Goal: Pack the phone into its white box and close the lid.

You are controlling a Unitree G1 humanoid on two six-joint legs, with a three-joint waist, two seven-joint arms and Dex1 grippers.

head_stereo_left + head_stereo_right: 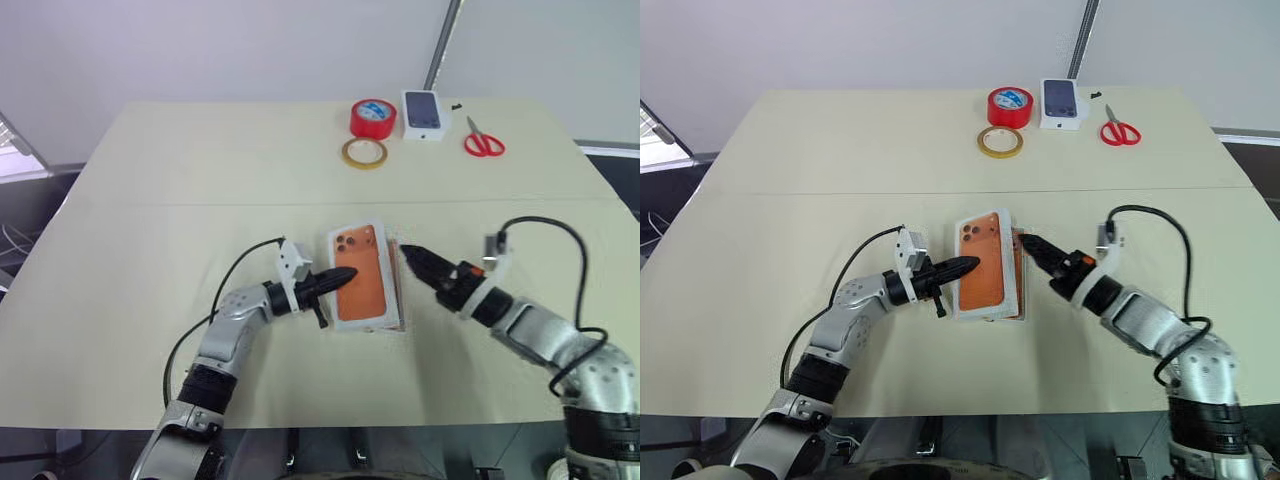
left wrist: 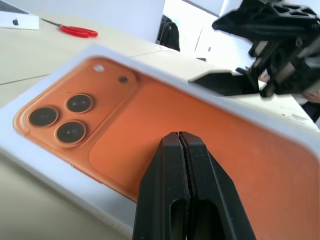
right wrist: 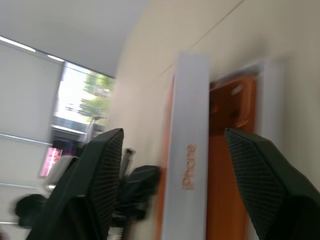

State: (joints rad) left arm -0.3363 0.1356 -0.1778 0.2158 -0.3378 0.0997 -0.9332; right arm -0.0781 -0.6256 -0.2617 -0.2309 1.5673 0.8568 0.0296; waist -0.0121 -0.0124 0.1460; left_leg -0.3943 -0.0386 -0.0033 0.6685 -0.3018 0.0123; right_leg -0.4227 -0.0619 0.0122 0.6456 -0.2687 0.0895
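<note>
Our left jaws [image 1: 345, 274] press shut and empty on the orange-printed lid [image 1: 364, 276] covering the white box at mid-desk [image 1: 150, 200], our right jaws [image 1: 408, 251] gape empty just beside its right edge, with the phone partly hidden.

Left fingers [image 2: 186, 165] together, right fingers [image 3: 260, 165] apart

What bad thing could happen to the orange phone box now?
The shut left tool rests on the orange phone face, so a push could slide the white box sideways. The open right tool sits right beside its edge and could bump it. A brownish strip peeks out there, so the parts may not be lined up and might close crooked.
</note>
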